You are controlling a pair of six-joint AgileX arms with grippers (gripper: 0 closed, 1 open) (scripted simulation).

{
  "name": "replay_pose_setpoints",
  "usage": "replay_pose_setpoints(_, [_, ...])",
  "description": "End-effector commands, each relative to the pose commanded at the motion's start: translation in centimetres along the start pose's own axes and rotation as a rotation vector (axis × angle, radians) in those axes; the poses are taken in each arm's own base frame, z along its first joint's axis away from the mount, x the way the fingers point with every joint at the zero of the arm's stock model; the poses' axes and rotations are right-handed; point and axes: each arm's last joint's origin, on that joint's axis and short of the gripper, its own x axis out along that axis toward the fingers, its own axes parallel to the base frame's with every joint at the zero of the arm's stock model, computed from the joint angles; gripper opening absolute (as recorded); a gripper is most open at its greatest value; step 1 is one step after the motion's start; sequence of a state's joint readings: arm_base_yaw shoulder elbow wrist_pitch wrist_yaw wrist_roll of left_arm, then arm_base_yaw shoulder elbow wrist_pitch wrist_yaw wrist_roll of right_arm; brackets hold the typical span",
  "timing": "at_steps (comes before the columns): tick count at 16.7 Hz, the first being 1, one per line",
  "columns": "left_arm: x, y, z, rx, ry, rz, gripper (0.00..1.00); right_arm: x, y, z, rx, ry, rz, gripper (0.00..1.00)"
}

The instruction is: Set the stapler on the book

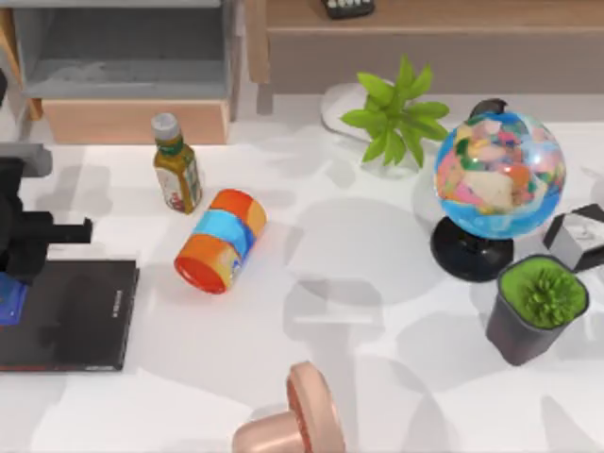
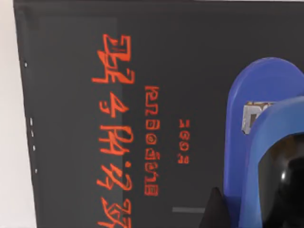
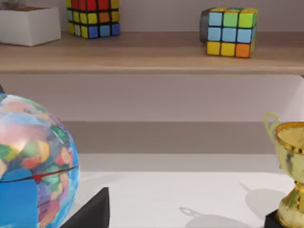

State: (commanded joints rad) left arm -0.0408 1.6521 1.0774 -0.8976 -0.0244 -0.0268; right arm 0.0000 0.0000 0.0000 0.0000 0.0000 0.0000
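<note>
The black book (image 1: pixel 71 316) lies flat at the table's left edge; its red lettering (image 2: pixel 116 137) shows in the left wrist view. My left gripper (image 1: pixel 13 281) reaches over the book's left part, shut on the blue stapler (image 1: pixel 9 300). In the left wrist view the stapler (image 2: pixel 259 104) hangs close over the cover (image 2: pixel 66 118), with a dark finger (image 2: pixel 214 211) on one side and a black finger (image 2: pixel 285 185) on the other. I cannot tell whether the stapler touches the book. My right gripper (image 1: pixel 580 234) is parked open at the right edge.
An orange and blue can (image 1: pixel 220 242) lies on its side right of the book, with a sauce bottle (image 1: pixel 176 165) behind it. A globe (image 1: pixel 497 179), a leafy plant (image 1: pixel 396 111) and a dark pot (image 1: pixel 535 310) stand at the right. A pink bell-shaped object (image 1: pixel 300 420) sits at the front.
</note>
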Motion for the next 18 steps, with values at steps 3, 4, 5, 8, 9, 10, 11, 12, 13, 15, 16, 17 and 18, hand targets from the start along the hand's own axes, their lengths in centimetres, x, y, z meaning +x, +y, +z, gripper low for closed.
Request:
replay_pose_setpoints(3, [0.8, 0.0, 0.0, 0.001, -0.001, -0.001, 0.0, 0.0, 0.0, 0.0, 0.0, 0.0, 0.0, 1.0])
replay_pose_setpoints(4, [1.3, -0.1, 0.0, 0.002, -0.002, -0.001, 0.0, 0.0, 0.0, 0.0, 0.0, 0.0, 0.0, 1.0])
replay_pose_setpoints(5, [1.8, -0.1, 0.0, 0.003, -0.003, -0.001, 0.0, 0.0, 0.0, 0.0, 0.0, 0.0, 0.0, 1.0])
replay_pose_setpoints(8, [2.9, -0.1, -0.1, 0.003, -0.004, -0.001, 0.0, 0.0, 0.0, 0.0, 0.0, 0.0, 0.0, 1.0])
replay_pose_setpoints(9, [2.9, -0.1, -0.1, 0.003, -0.004, -0.001, 0.0, 0.0, 0.0, 0.0, 0.0, 0.0, 0.0, 1.0])
replay_pose_setpoints(10, [2.9, -0.1, -0.1, 0.003, -0.004, -0.001, 0.0, 0.0, 0.0, 0.0, 0.0, 0.0, 0.0, 1.0])
replay_pose_setpoints(11, [2.9, -0.1, -0.1, 0.003, -0.004, -0.001, 0.0, 0.0, 0.0, 0.0, 0.0, 0.0, 0.0, 1.0])
replay_pose_setpoints(12, [2.9, -0.1, -0.1, 0.003, -0.004, -0.001, 0.08, 0.0, 0.0, 0.0, 0.0, 0.0, 0.0, 1.0])
replay_pose_setpoints(13, [2.9, -0.1, -0.1, 0.003, -0.004, -0.001, 0.15, 0.0, 0.0, 0.0, 0.0, 0.0, 0.0, 1.0])
replay_pose_setpoints(15, [2.9, -0.1, -0.1, 0.003, -0.004, -0.001, 0.3, 0.0, 0.0, 0.0, 0.0, 0.0, 0.0, 1.0])
replay_pose_setpoints(16, [2.9, -0.1, -0.1, 0.003, -0.004, -0.001, 0.38, 0.0, 0.0, 0.0, 0.0, 0.0, 0.0, 1.0])
replay_pose_setpoints(17, [2.9, -0.1, -0.1, 0.003, -0.004, -0.001, 0.45, 0.0, 0.0, 0.0, 0.0, 0.0, 0.0, 1.0])
replay_pose_setpoints(18, [2.9, -0.1, -0.1, 0.003, -0.004, -0.001, 0.53, 0.0, 0.0, 0.0, 0.0, 0.0, 0.0, 1.0])
